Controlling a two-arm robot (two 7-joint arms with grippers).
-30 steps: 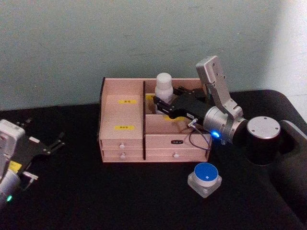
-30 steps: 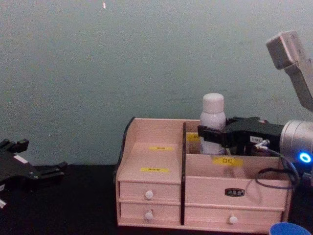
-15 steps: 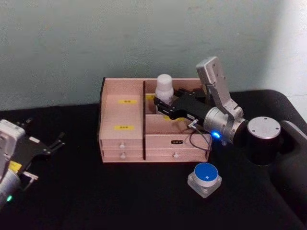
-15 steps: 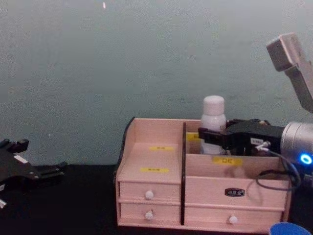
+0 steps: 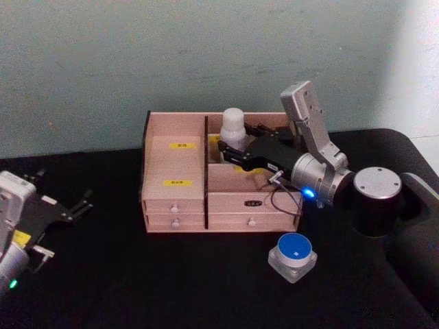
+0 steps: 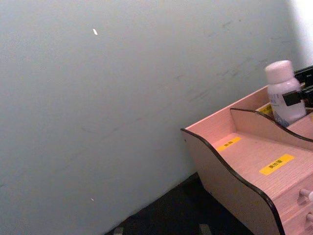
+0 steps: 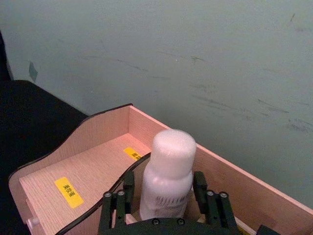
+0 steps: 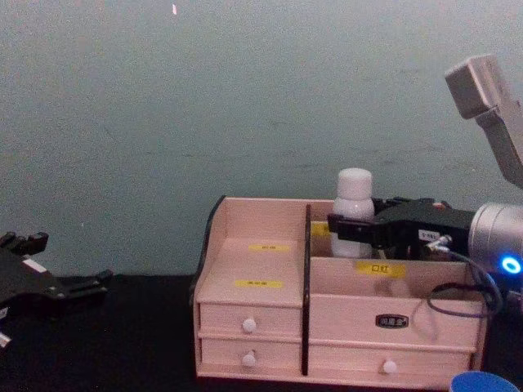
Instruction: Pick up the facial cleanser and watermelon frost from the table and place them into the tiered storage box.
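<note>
i see the facial cleanser (image 5: 233, 125) standing upright, long axis vertical, cap up, in the rear right compartment of the tiered storage box (image 5: 175, 164). my right gripper (image 7: 164, 188) is opening around its body. the watermelon frost (image 5: 293, 253) sits lid-up on the table (image 5: 171, 288) before the box. the left gripper (image 5: 65, 205) is parked far left, jaws spread.

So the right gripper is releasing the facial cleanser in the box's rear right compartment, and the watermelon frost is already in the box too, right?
No. The head view shows the watermelon frost on the table in front of the tiered storage box, not in it. The rest stands: the right gripper is releasing the facial cleanser in the rear right compartment.
</note>
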